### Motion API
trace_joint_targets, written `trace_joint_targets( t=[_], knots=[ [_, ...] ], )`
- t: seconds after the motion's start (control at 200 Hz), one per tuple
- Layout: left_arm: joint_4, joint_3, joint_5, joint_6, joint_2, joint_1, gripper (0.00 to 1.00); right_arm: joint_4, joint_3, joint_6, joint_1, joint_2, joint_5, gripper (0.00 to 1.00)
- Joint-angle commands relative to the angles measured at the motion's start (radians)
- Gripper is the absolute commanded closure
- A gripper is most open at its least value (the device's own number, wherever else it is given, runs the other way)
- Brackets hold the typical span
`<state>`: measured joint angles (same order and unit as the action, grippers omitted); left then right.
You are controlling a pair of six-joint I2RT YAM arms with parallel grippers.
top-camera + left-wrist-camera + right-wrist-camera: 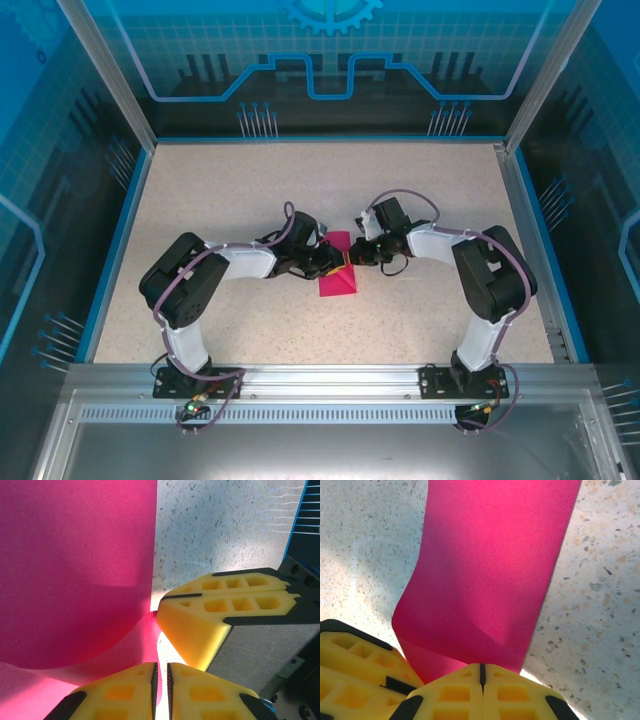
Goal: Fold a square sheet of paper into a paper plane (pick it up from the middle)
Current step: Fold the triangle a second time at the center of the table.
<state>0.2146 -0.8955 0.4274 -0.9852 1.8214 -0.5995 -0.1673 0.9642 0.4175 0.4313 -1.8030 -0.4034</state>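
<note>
Pink paper [337, 275] sits at the centre of the table [200, 200]; left gripper [161, 682] at its 10 o'clock is slightly open and right gripper [481, 682] at 2 o'clock pinches it, jaws closed. Opposite pulling could tear it.

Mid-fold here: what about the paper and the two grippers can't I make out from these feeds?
Left wrist view: the pink paper runs off the left and top edges; the left gripper hides part of the paper.
Right wrist view: the paper's far end is cut by the top edge; the right gripper covers the held edge.
Top view: the paper is too small to read creases; both grippers cover its middle.
</note>
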Motion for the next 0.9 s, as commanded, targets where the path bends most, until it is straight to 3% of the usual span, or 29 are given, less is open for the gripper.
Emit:
trace_joint_targets(
  t=[0.0,0.895],
  knots=[
    [-0.028,-0.031,0.013,0.037,0.018,-0.007,0.82,-0.006,0.020,0.004,-0.006,-0.021,0.010,0.97],
    [-0.054,-0.047,0.011,0.052,0.072,-0.008,0.82,-0.017,0.050,0.016,-0.006,-0.064,0.040,0.97]
  ],
)
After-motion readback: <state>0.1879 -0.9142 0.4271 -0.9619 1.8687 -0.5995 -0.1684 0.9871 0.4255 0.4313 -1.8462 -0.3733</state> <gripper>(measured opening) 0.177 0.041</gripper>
